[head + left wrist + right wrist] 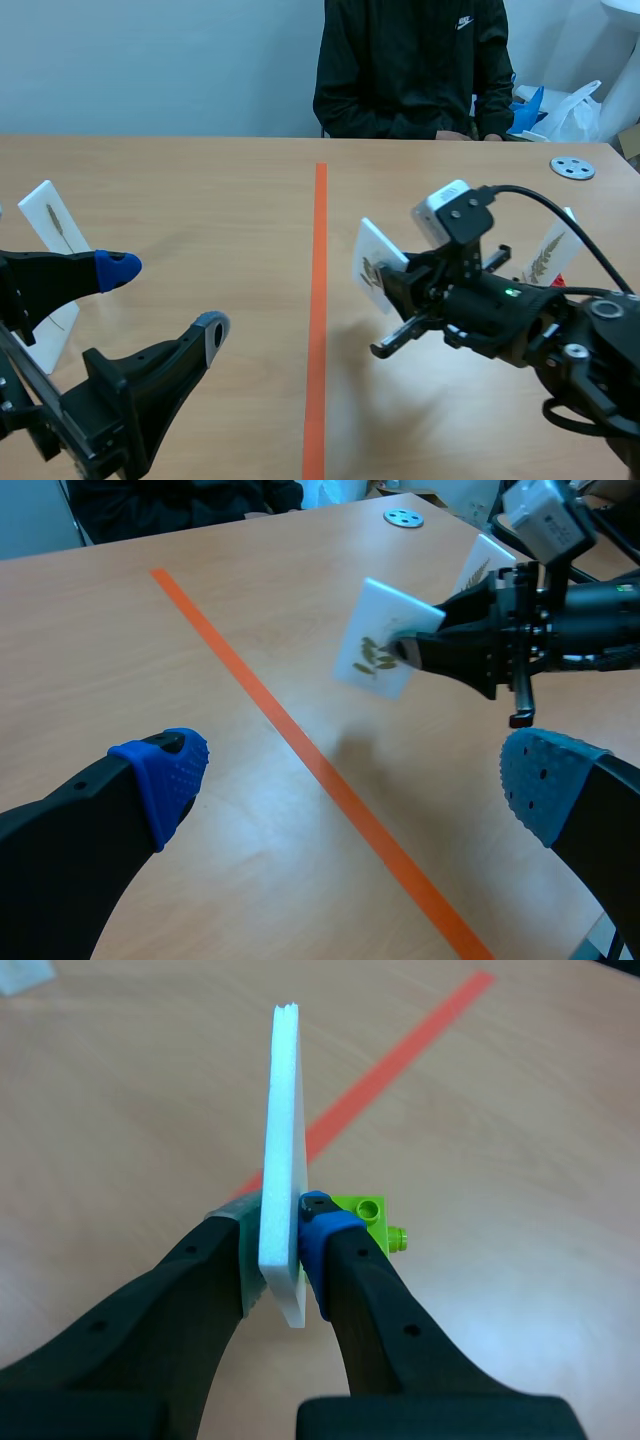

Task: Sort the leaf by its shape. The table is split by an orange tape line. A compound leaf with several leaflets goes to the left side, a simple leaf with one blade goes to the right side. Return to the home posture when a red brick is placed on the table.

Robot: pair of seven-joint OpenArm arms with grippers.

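Light wooden table (200, 180); pale blue wall (150, 60) behind; even light.

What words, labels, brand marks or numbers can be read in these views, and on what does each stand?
None can be read in any view.
On the person's black jacket, a small white logo: too small to read.
On the white foam card with a leaf picture, in the right gripper: no writing.
On the white leaf card standing left of the orange tape line: no writing seen.
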